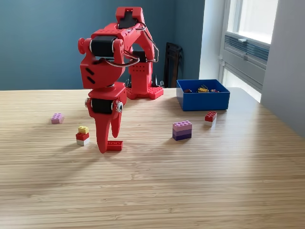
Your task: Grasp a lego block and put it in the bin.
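My red gripper (109, 143) points straight down at the wooden table, left of centre in the exterior view. Its jaws stand a little apart, so it is open. The long finger's tip reaches the table at the left end of a small flat red lego block (115, 145). The shorter finger ends just above that block. The block lies flat on the table and does not look lifted. The blue bin (202, 101) stands at the back right, far from the gripper, with several small blocks inside.
A yellow, red and white stack (83, 136) sits just left of the gripper, and a pink block (57, 118) lies farther left. A purple stack (182, 130) and a red-and-white block (210, 117) lie in front of the bin. The arm's base (143, 89) stands at the back.
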You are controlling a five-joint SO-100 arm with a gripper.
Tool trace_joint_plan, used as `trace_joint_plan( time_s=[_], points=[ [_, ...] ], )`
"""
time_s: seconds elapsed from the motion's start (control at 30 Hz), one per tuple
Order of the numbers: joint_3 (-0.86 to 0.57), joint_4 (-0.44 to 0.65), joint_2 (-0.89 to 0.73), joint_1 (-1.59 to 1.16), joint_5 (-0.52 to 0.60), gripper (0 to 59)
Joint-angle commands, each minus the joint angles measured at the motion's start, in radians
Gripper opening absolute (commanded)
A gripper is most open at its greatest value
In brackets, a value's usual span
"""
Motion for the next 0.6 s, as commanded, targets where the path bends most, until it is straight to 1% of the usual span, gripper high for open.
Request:
trace_joint_plan(
  time_s=[0.03,0.1,0.17,0.23,0.33,0.4,0.43,0.6],
  points=[
    [-0.11,0.029,-0.003,-0.003,0.011,27.2],
    [-0.138,0.043,-0.025,-0.003,0.017,26.1],
    [-0.167,0.055,-0.049,-0.002,0.028,23.5],
    [-0.189,0.066,-0.071,-0.002,0.037,18.0],
    [-0.202,0.072,-0.092,0.0,0.057,6.7],
    [-0.204,0.072,-0.095,0.002,0.066,1.3],
    [-0.206,0.072,-0.095,0.002,0.069,0.1],
    [-0.198,0.072,-0.095,0.002,0.081,0.1]
  ],
)
